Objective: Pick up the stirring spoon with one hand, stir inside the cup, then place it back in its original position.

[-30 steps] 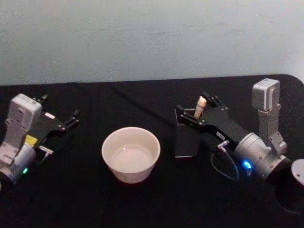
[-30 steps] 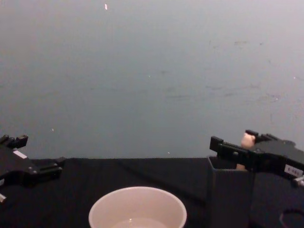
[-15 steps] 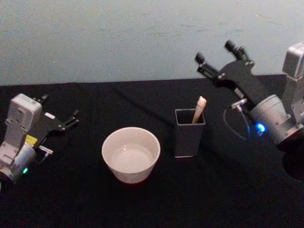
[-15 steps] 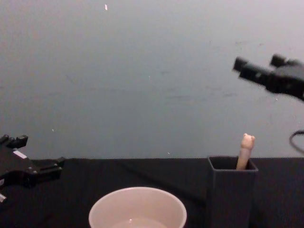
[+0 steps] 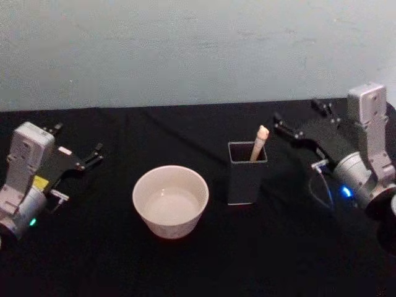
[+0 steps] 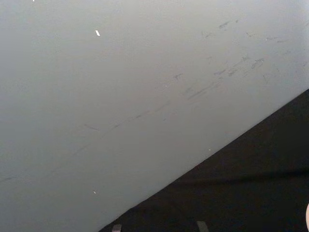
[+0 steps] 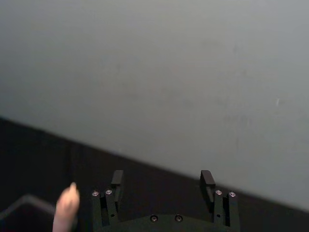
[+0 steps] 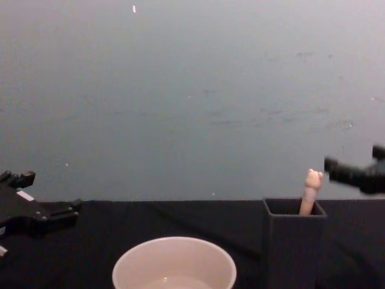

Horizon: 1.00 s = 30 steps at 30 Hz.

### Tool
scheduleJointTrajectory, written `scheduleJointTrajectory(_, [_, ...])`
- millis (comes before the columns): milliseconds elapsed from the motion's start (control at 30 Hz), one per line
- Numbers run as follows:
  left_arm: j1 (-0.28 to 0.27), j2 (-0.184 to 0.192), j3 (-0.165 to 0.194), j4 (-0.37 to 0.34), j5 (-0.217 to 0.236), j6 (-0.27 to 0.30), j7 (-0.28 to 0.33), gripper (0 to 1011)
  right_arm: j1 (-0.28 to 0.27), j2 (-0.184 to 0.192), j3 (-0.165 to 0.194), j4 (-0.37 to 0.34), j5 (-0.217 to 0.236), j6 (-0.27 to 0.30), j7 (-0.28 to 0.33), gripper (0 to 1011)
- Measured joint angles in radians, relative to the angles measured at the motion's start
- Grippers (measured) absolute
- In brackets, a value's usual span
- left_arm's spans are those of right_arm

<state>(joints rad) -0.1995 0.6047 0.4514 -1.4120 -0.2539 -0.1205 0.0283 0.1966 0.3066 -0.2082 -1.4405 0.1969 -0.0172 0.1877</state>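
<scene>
Lowered from up by the wall, the right gripper (image 5: 298,122) now hangs open just right of the stirring spoon (image 5: 258,143), which stands in the dark holder (image 5: 246,179) beside the cup (image 5: 171,200). Stirring apparently done; retreat remains. Left gripper (image 5: 77,154) parked open.

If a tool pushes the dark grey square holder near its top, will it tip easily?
Probably yes: the dark grey square-sided holder stands tall on a narrow base. It likely weighs little, holding only the leaning bear-topped beige spoon.

Grey wall (image 5: 185,49), black tabletop (image 5: 185,266)
</scene>
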Motion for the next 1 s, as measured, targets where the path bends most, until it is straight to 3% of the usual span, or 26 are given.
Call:
scheduleJointTrajectory(300, [0.0, 0.0, 0.0, 0.0, 0.0, 0.0, 0.0, 1001, -0.019, -0.014, -0.007, 0.034, -0.026, 0.059, 0.023, 1000])
scheduleJointTrajectory(1000, [0.0, 0.0, 0.0, 0.0, 0.0, 0.0, 0.0, 1001, -0.018, -0.022, -0.002, 0.041, -0.036, 0.068, 0.027, 1000])
